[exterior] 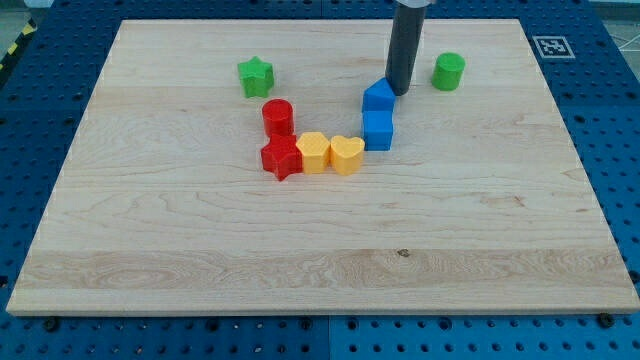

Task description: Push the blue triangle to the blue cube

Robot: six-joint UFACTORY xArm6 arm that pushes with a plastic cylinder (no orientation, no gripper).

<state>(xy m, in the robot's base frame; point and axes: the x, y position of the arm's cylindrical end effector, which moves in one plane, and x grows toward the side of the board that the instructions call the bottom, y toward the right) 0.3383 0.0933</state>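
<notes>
Now my tip (402, 92) touching blue triangle (378, 96), blue cube (378, 130) adjoining

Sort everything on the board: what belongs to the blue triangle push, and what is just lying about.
Belongs to the job:
blue triangle
blue cube, just below the triangle
my tip, at the triangle's upper right edge

Lying about:
green star
green cylinder
red cylinder
red star
yellow hexagon
yellow heart
</notes>
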